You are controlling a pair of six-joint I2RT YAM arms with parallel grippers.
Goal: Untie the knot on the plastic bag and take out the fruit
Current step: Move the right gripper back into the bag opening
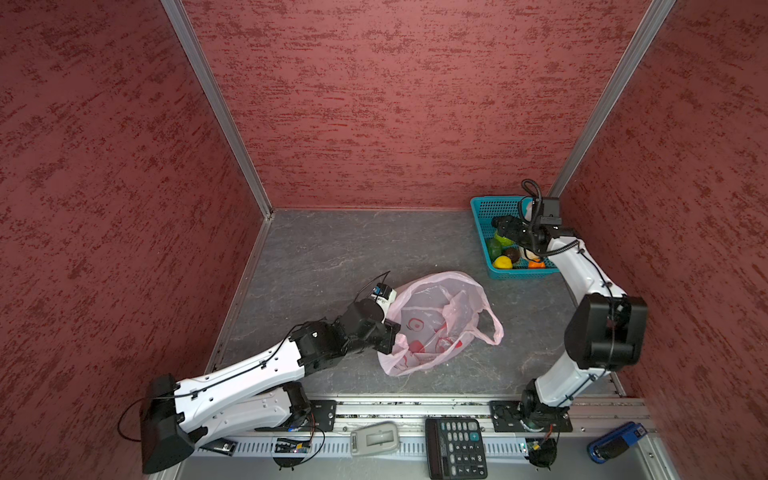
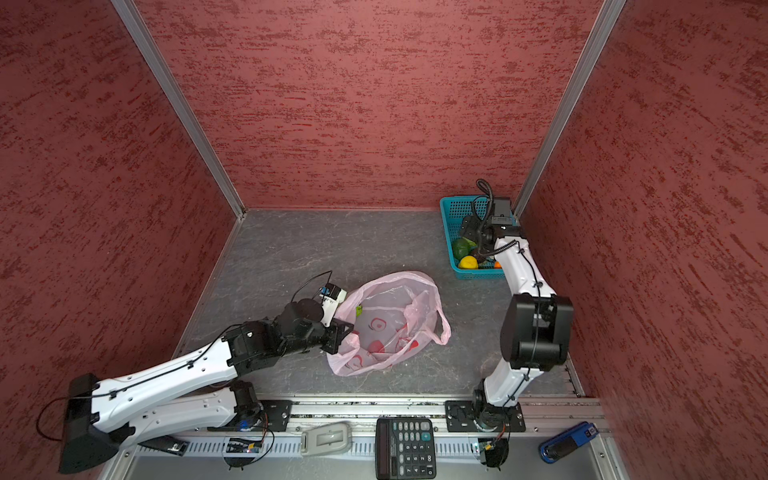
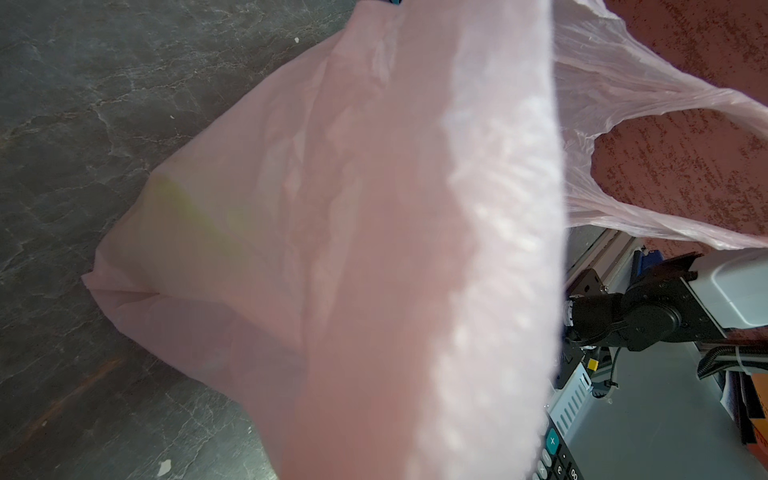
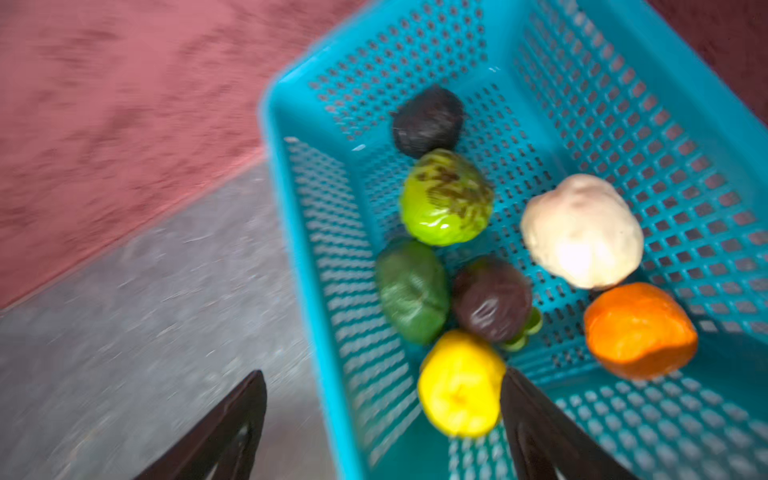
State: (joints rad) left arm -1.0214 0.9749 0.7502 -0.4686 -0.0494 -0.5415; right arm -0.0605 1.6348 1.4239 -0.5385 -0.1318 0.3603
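Note:
The pale-pink plastic bag [image 1: 436, 328] [image 2: 386, 328] lies mid-table with its mouth spread open and one handle loop [image 1: 492, 328] loose on the table. The knot is out of view. My left gripper [image 1: 392, 332] [image 2: 343, 332] is shut on the bag's left rim. In the left wrist view the bag [image 3: 374, 249] drapes over the jaws and hides them. A small green scrap [image 2: 358, 309] shows inside the bag. The fruit sits in the teal basket [image 4: 316, 291] [image 1: 482, 208]: yellow [image 4: 459, 384], orange [image 4: 640, 330], cream [image 4: 582, 230], bright green [image 4: 446, 197] and dark pieces. My right gripper [image 4: 384, 374] [image 1: 505, 228] hangs open over the basket, holding nothing.
The basket stands in the back right corner against the red walls. On the front rail lie a calculator [image 1: 457, 446], a grey device [image 1: 374, 438] and a blue object [image 1: 617, 442]. Grey tabletop [image 1: 332, 257] lies bare behind the bag.

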